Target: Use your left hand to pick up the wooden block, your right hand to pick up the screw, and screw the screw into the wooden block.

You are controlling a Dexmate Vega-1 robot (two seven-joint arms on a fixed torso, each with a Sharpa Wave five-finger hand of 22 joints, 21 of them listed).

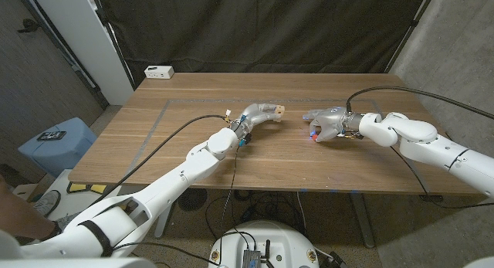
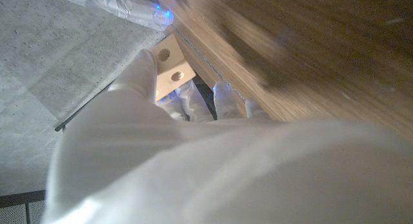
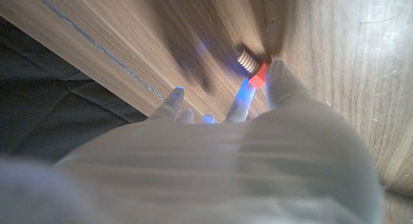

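Note:
A pale wooden block (image 2: 169, 66) with two round holes is gripped between the thumb and fingers of my left hand (image 1: 261, 113) and held just over the table's middle; in the head view the block (image 1: 279, 110) sticks out toward my right hand. My right hand (image 1: 328, 123) is a short way to the right, low over the wood. It pinches the screw (image 3: 252, 66) by its red head, the tan threaded shaft pointing away from the fingers (image 3: 279, 79). The screw's red head (image 1: 312, 134) shows under that hand. A small gap separates block and screw.
The wooden table (image 1: 201, 133) carries a taped rectangular outline. A white box (image 1: 159, 71) sits at its far left corner. Black cables trail from both wrists across the table. A blue bin (image 1: 58, 140) stands on the floor to the left.

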